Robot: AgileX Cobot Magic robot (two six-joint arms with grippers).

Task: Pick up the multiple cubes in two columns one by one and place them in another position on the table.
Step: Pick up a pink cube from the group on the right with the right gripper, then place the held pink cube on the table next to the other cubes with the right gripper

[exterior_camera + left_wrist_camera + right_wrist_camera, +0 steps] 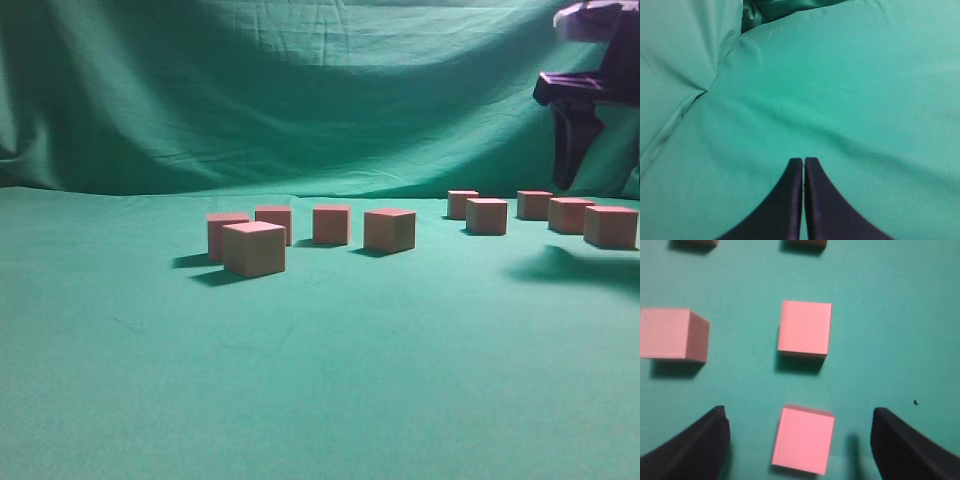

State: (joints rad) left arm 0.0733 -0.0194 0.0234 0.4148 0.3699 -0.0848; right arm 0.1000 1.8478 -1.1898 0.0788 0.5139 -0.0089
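Several pinkish-red cubes stand on the teal table in two groups: a left group around one cube and a right group in two columns around another cube. My right gripper hangs open, just above the right group. In the right wrist view the right gripper frames one cube lying on the cloth below, with wide gaps on both sides. A second cube lies further ahead and a third to its left. My left gripper is shut over bare cloth, holding nothing.
A draped green backdrop rises behind the table. In the left wrist view, folds of that backdrop meet the table at the upper left. Bare cloth separates the two cube groups and fills the table's front.
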